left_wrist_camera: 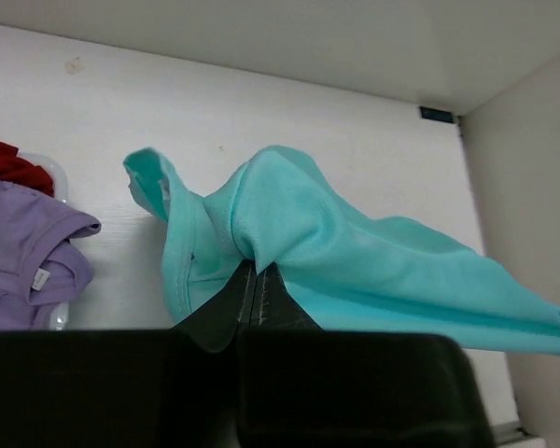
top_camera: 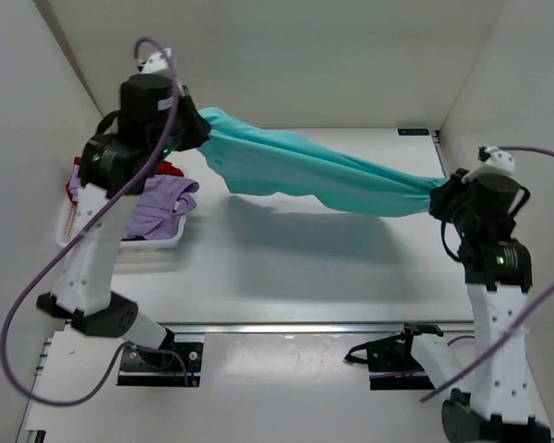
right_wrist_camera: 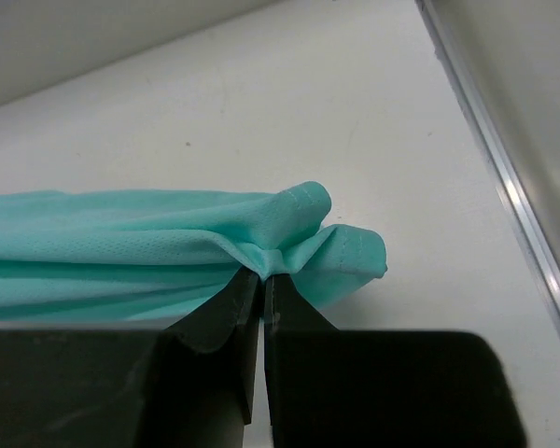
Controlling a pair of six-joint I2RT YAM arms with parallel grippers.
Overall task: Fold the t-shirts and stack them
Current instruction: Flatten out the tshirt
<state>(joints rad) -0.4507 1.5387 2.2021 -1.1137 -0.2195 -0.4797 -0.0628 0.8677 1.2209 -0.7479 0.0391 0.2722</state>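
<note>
While both pairs of fingers are pressed together on cloth, you hold the teal t-shirt (top_camera: 305,175) by two pinches only. The left gripper (left_wrist_camera: 254,269) has a gathered fold nipped at its very tips. The right gripper (right_wrist_camera: 261,276) bites a bunched, hemmed edge the same way, with a small flap poking out just past its tips. Between the two, the shirt is drawn out as a loose, twisted band that appears lifted off the table (top_camera: 305,277) below.

Treat it as light, limp and probably a little slick. It sags along its lower edge and keeps no shape of its own, and bites this thin may slip if you pull the arms further apart. To lay it flat, you likely want matching corners at the shoulders or hem, not random folds.

Off to the left of the left gripper, the lavender t-shirt (left_wrist_camera: 23,247) lies crumpled in the white basket (top_camera: 152,244), with the red t-shirt (left_wrist_camera: 5,163) just behind it. That basket sits close beside the left arm and could catch a low swing. Beyond both grippers there is bare tabletop, then the back wall (top_camera: 305,55).
</note>
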